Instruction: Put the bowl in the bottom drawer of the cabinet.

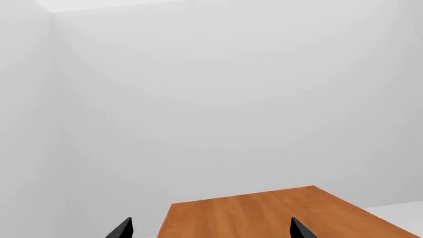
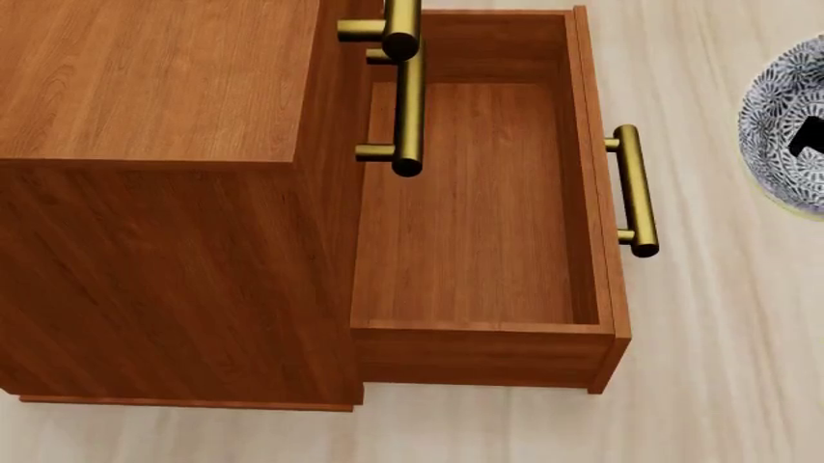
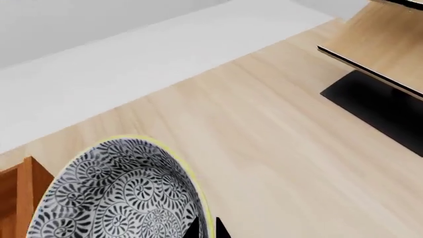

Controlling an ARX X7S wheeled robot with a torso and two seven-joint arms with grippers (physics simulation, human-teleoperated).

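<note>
The reddish-brown cabinet (image 2: 142, 77) fills the left of the head view, and its bottom drawer (image 2: 477, 212) stands pulled out, with nothing inside and its brass handle (image 2: 634, 188) facing right. The blue-and-white bowl (image 2: 785, 125) shows at that view's right edge, to the right of the drawer front. My right gripper (image 3: 206, 229) is shut on the bowl (image 3: 119, 193), one fingertip inside the rim and one outside. My left gripper (image 1: 211, 230) is open with its fingers far apart, holding nothing, above the cabinet top (image 1: 264, 213); it does not show in the head view.
Two upper drawers are closed, their brass handles (image 2: 409, 106) overhanging the open drawer's back left. A pale wooden rack (image 3: 383, 49) on a black base (image 3: 383, 106) stands beyond the bowl. A pale wood surface (image 2: 721, 367) lies around the cabinet; white walls stand behind.
</note>
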